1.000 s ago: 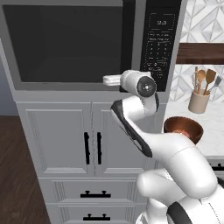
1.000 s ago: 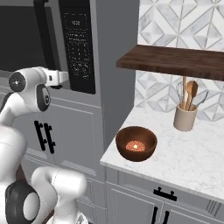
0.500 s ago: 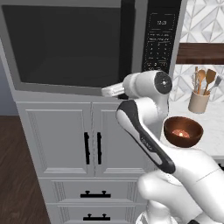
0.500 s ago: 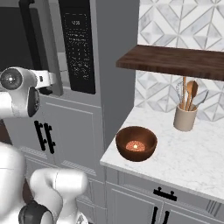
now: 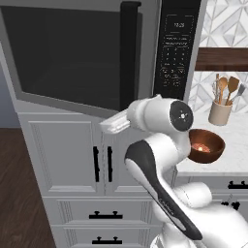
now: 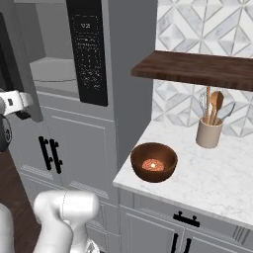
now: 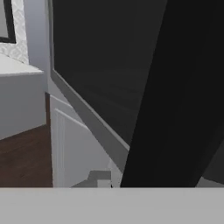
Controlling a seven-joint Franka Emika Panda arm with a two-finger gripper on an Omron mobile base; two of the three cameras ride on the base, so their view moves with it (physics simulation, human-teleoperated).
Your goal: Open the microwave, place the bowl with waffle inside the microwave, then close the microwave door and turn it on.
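Here the microwave door [image 5: 72, 58] stands swung partway out from the microwave [image 6: 74, 54], its dark tinted window facing the left base camera and its long black bar handle [image 5: 128, 53] running upright along the free edge. In the right base view the gap shows the grey cavity [image 6: 52, 74] behind the door, beside the tall black keypad panel [image 6: 89, 49]. The gripper [image 5: 112, 124] sits just under the lower corner of the door, at the foot of the handle, pointing away from the arm's white wrist; from that view I cannot tell how far the jaws are parted or whether they have hold of the handle. The hand view looks close along the door, with the handle as a broad black bar right in front of the camera and the grey door frame slanting below it. The bowl [image 6: 153, 161], round and reddish-brown, sits on the white marble counter [image 6: 217, 183] to the right of the microwave column, well apart from the gripper, with the waffle [image 6: 151, 164] lying at its bottom. Further back on the counter a beige utensil crock [image 6: 208, 133] holds wooden spoons, under a dark wooden shelf [image 6: 197, 69]. Below the microwave are grey panelled cabinet doors [image 5: 72, 155] with black handles.
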